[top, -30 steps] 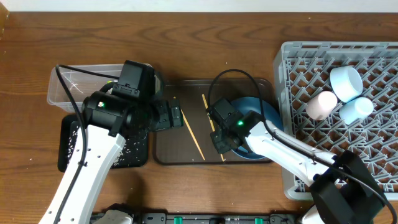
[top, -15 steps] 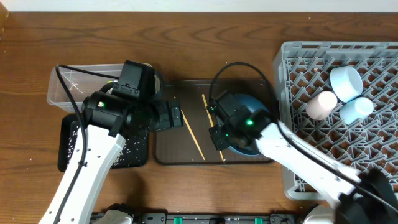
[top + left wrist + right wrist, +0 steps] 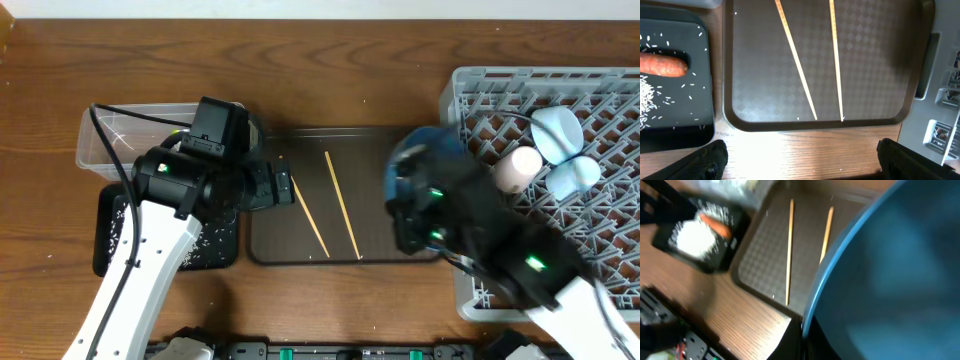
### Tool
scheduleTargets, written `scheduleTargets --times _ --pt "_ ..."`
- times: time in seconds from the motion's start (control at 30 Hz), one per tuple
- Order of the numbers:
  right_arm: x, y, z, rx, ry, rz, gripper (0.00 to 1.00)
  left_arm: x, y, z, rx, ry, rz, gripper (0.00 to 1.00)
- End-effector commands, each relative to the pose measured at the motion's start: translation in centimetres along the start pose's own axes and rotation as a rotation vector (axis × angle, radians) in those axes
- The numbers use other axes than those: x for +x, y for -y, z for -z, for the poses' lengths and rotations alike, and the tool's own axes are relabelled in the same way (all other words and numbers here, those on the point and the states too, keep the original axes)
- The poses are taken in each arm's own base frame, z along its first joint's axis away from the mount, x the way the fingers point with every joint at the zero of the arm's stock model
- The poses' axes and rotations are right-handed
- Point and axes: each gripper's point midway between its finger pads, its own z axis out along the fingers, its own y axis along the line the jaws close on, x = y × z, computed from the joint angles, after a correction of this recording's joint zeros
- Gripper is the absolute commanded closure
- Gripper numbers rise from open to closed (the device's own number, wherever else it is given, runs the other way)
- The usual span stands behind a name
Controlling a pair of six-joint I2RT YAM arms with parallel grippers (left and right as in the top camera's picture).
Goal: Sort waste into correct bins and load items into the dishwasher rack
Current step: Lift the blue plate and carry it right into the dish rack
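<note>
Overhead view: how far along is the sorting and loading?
Done: pale blue bowl, pink cup and light blue cup lie in the rack; rice and carrot sit in the black tray. In hand: blue plate, held aloft. Remaining: two chopsticks on the brown tray.

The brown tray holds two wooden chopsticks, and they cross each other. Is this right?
Not quite. The two wooden chopsticks do lie on the brown tray, but they do not cross: they lie apart, side by side, without touching. The left wrist view shows it.
</note>
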Motion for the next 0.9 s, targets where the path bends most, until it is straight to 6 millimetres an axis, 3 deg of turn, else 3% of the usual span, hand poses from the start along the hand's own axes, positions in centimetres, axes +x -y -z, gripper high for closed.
scheduleTargets --times 0.0,0.13,0.33,0.63,0.87 --pt "-1.8 0.5 4.1 -0.002 0.140 -0.018 0.99 -0.5 0.1 0.7 0.005 0.026 -0.003 0.02" --pt "-2.2 2.0 7.6 0.042 0.252 -0.055 0.99 -0.5 0.1 0.7 0.005 0.026 -0.002 0.02" --pt "-0.8 6.9 10.9 0.250 0.319 -0.158 0.99 -0.5 0.1 0.7 0.005 0.026 -0.002 0.02" --pt "2.2 13.2 12.8 0.536 0.269 -0.345 0.99 -0.5 0.1 0.7 0.005 0.026 -0.002 0.02" --pt "3.5 16.5 13.3 0.669 0.213 -0.453 0.99 -0.5 0.1 0.7 0.005 0.026 -0.002 0.02"
